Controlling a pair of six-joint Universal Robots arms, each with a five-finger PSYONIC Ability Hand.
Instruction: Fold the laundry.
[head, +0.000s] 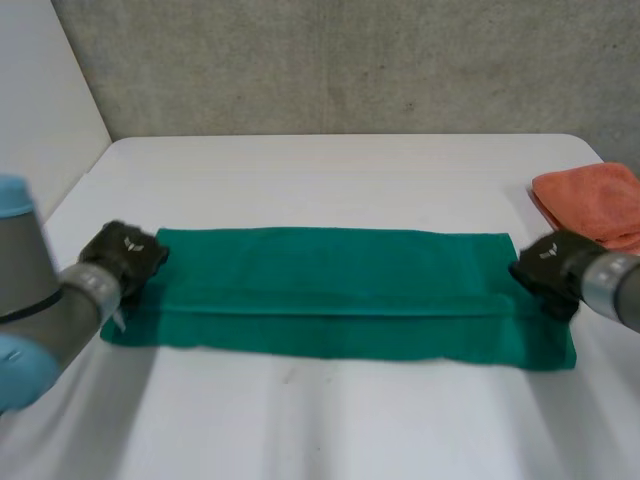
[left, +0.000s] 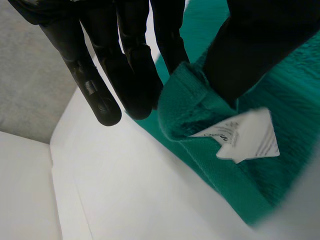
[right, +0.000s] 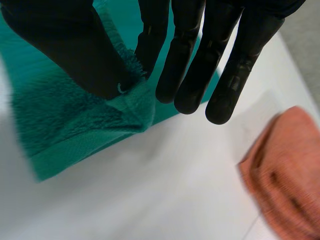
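Left hand (left: 125, 60), right hand (right: 192, 50): towel (head: 330, 290) pinches

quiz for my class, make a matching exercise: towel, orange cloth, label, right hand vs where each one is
1 green towel
2 orange cloth
3 white label
4 right hand

a beside the left hand's thumb
b pinching the towel's right end
c stretched across the table's middle
d at the table's right edge

Pairs: 1-c, 2-d, 3-a, 4-b
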